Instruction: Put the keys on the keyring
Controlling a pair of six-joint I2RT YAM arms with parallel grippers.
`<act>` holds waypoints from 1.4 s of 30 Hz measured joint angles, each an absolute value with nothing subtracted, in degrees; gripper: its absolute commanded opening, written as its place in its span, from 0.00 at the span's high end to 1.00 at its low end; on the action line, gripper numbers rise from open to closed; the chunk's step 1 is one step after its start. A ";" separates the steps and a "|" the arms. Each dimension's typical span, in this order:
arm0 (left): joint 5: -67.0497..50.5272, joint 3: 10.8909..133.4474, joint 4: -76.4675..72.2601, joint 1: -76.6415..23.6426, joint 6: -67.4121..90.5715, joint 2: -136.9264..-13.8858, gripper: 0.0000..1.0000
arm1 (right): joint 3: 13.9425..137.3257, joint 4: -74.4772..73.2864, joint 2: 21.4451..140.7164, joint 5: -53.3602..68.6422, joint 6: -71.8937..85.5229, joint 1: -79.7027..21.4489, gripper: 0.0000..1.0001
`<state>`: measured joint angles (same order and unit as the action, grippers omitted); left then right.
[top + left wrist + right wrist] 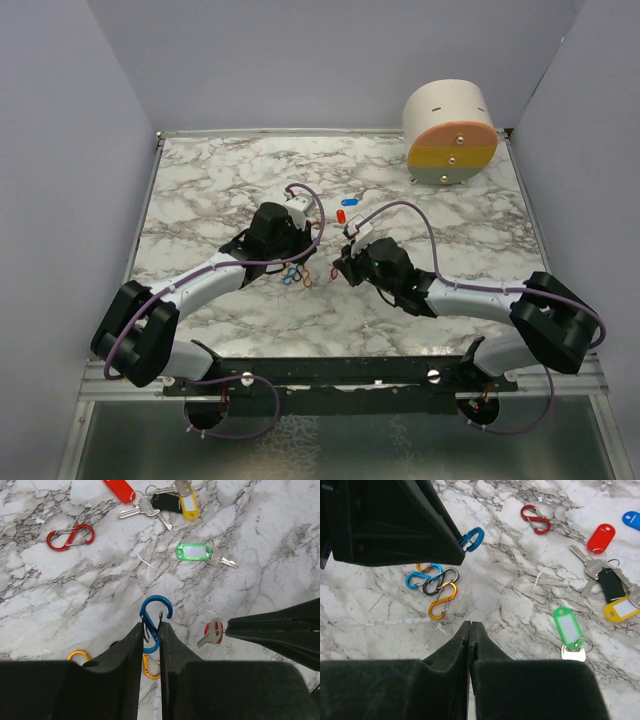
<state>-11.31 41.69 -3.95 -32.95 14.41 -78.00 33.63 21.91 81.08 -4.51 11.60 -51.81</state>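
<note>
If blue clip (155,599) twists in left hand (151,626): its gate would likely turn away from the incoming key, which would glance off. That hand is clenched on the clip near the middle of the bench (220,180).
Right hand (470,625): clenched tight, with its tip against the red-capped key (212,631) just beside the clip. I cannot tell whether the key is nipped firmly or only lightly. If only touched, a push would probably skid it across the marble.
Hands: their tips are close together, so a small error in aim could knock them together and jar the clip loose.
Keyring (434,584): linked blue, black and orange loops lying flat under the left hand. I cannot tell whether the blue clip is joined to them. If it is, raising it could drag the bunch.
Keys (165,502): these sit toward the far edge in a cluster with red, black and yellow tags. The green-tagged key (195,551) lies alone, nearer the hands.
Writing: none can be read. The tag windows look blank, and any stamps on the keys are too small to make out.
</note>
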 measured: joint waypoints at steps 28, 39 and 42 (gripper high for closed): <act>-17.30 43.66 -3.86 -37.28 12.25 -81.69 1.00 | 33.34 26.26 79.59 -7.35 5.19 -51.81 0.99; -17.28 43.68 -3.77 -37.63 12.08 -81.97 1.00 | 33.36 27.03 81.03 -7.33 4.62 -51.81 0.99; -17.28 43.68 -3.77 -37.63 12.03 -81.97 1.00 | 33.36 27.05 81.30 -7.33 4.62 -51.81 0.99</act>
<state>-17.28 43.68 -3.77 -37.63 12.03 -81.97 33.36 27.05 81.30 -7.33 4.62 -51.81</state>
